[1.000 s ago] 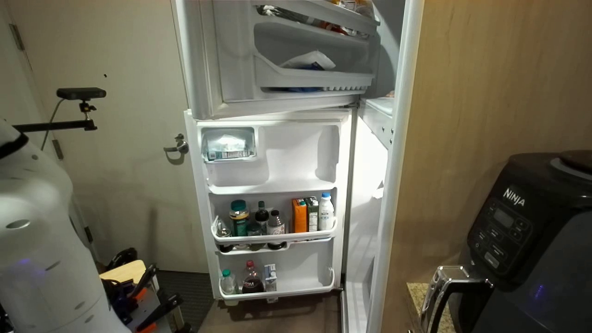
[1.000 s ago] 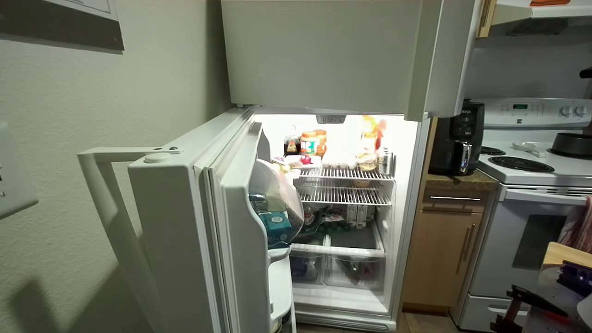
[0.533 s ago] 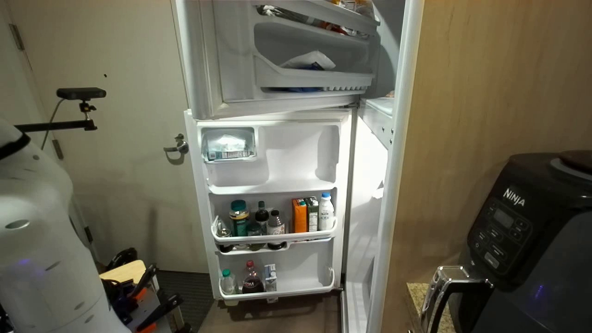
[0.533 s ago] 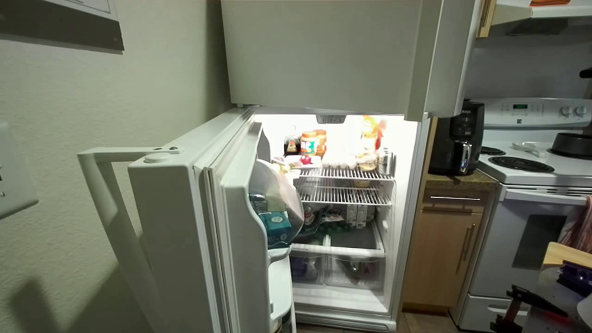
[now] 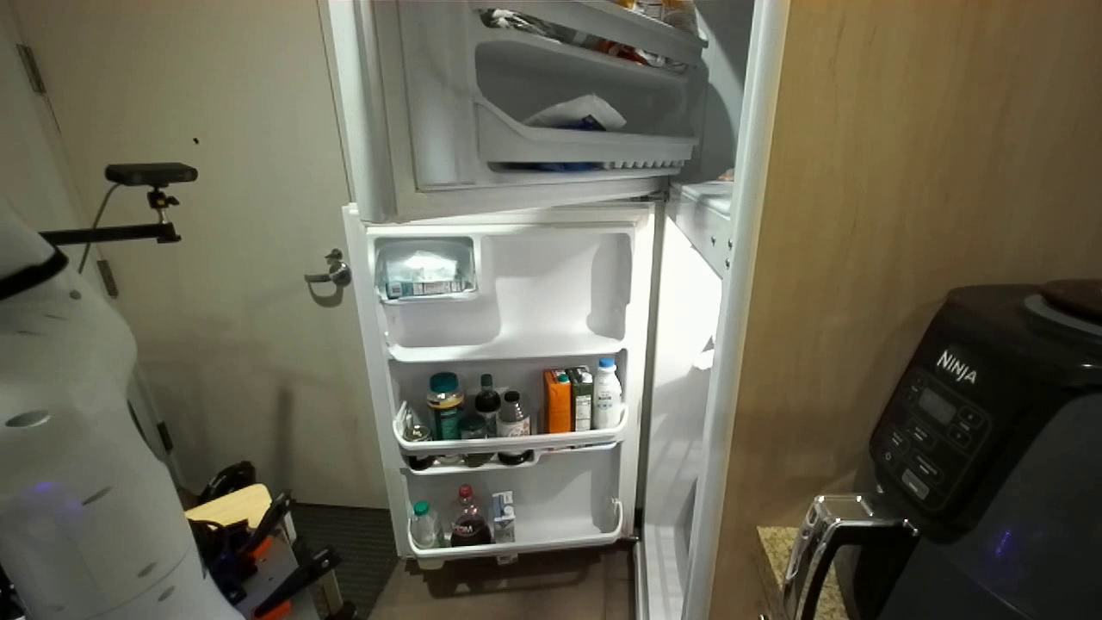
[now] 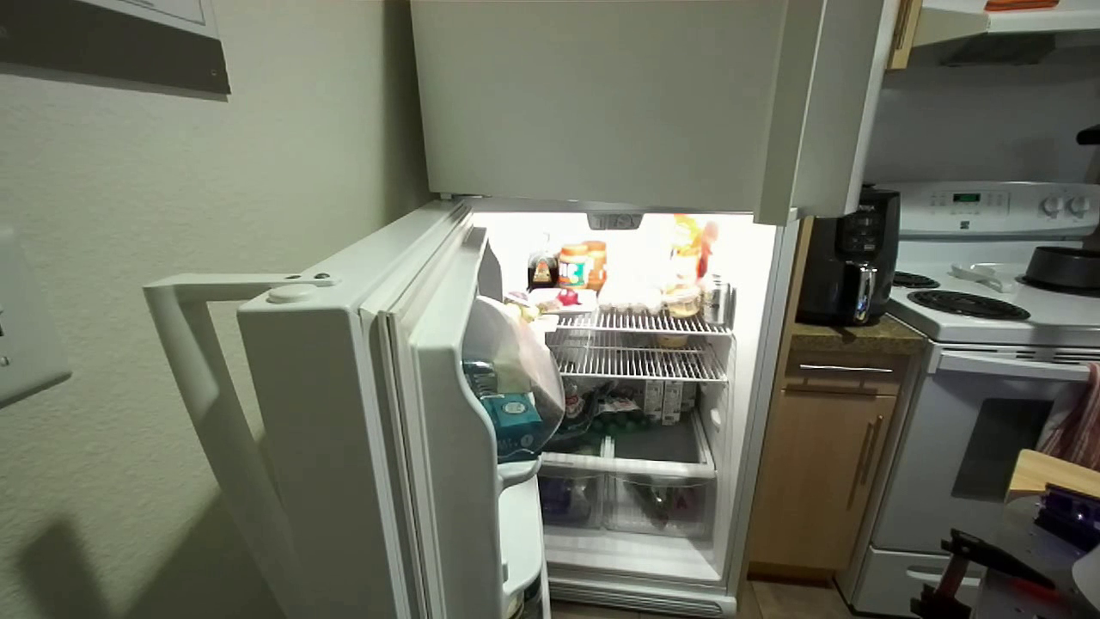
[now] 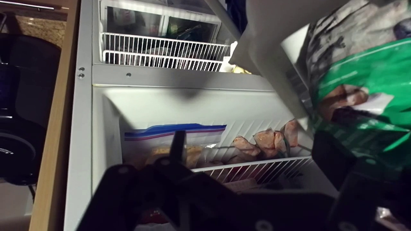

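In the wrist view my gripper (image 7: 252, 138) stands open, its dark fingers (image 7: 178, 146) wide apart with nothing held between them. It faces the freezer compartment, which appears upside down there, below the fridge. Behind the gap lie several wrapped orange-pink food pieces (image 7: 268, 141) by a white wire rack (image 7: 253, 165). A zip bag with a blue seal (image 7: 175, 130) lies behind the left finger. A green printed bag (image 7: 375, 73) hangs close by the right finger; contact cannot be told. In an exterior view the white arm (image 5: 69, 430) stands at the left edge, the gripper out of frame.
The freezer door (image 6: 593, 103) stands open above the open fridge door (image 6: 326, 430). Bottles and cartons fill the lower door shelves (image 5: 516, 443). A black air fryer (image 5: 990, 430) sits beside the fridge, past a wooden panel (image 5: 904, 172). Clamps (image 5: 284, 577) edge the robot's stand.
The upper part of the arm has shifted slightly to the right in an exterior view. The freezer door has moved very slightly. The gripper has stayed open.
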`<state>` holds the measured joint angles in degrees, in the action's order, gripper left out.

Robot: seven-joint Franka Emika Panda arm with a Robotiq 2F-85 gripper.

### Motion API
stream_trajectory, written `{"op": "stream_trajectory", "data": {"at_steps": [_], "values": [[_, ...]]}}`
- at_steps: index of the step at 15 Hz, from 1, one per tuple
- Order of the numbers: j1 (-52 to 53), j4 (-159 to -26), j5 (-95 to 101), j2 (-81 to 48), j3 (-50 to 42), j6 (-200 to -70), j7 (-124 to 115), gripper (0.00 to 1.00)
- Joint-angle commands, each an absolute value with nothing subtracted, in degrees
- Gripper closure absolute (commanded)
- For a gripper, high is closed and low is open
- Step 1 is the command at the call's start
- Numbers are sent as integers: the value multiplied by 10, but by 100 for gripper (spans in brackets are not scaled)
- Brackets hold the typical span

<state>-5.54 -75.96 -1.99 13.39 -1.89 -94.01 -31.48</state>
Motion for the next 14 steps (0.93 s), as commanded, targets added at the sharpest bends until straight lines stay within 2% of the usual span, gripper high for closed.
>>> {"op": "stream_trajectory", "data": {"at_steps": [1,8,14], "values": [[-65,-727,-3,104,-34,-940,-295,0],[-64,-702,14,80,-67,-934,-268,0],[-67,-697,-13,80,-113,-875,-161,0]]}}
